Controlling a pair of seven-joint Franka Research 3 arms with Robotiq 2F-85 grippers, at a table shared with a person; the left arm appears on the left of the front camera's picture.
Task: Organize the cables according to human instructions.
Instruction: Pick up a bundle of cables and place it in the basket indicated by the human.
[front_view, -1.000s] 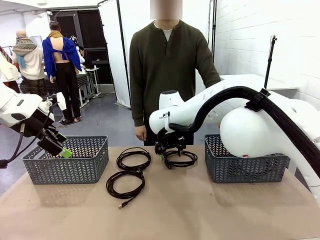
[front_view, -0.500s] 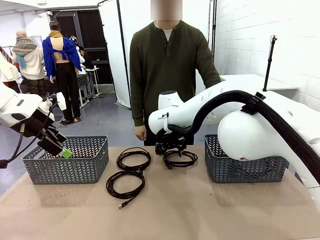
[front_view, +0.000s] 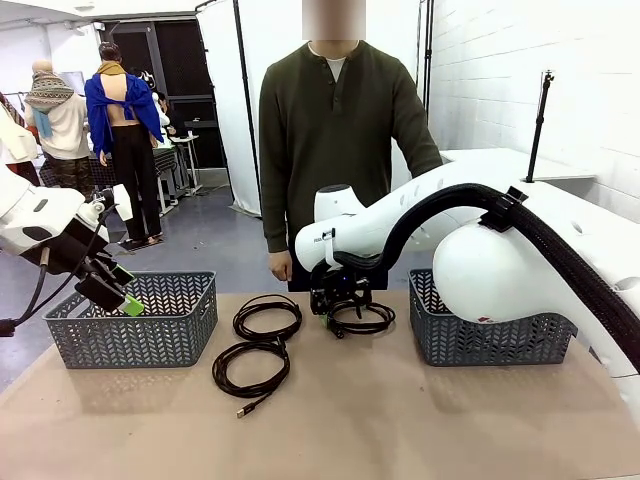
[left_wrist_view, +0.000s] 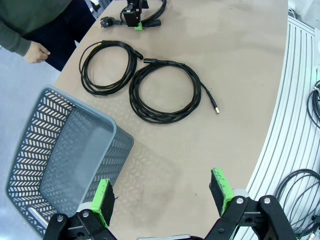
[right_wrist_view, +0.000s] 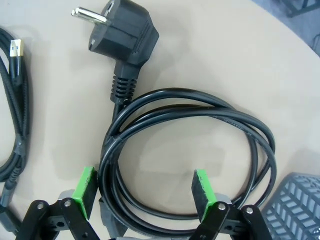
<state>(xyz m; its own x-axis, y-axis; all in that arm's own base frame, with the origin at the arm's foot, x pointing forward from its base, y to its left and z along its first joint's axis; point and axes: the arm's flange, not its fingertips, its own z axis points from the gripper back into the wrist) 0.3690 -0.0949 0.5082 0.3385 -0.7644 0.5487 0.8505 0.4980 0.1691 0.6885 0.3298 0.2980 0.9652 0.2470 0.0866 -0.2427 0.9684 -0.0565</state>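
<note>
"Which arm's closer to the plug cable (right_wrist_view: 119, 85)?"

"The right one. The right end effector (right_wrist_view: 145, 187) is wide open, just over the coil on the table (right_wrist_view: 225, 60). Near side of the loop sits btwn its pads (right_wrist_view: 200, 185). Plug points away, twd the person (front_view: 335, 130)."

"And the left end effector (left_wrist_view: 162, 192)?"

"Open too, high up beside the grey basket (left_wrist_view: 75, 150), far off."

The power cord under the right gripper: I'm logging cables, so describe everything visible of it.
The power cord is black rubbery cable, coiled in a few turns, flat on the tan table. Its angled plug, metal pin showing, lies outside the coil. The right gripper has its open jaws straddling the coil's near arc.
</note>
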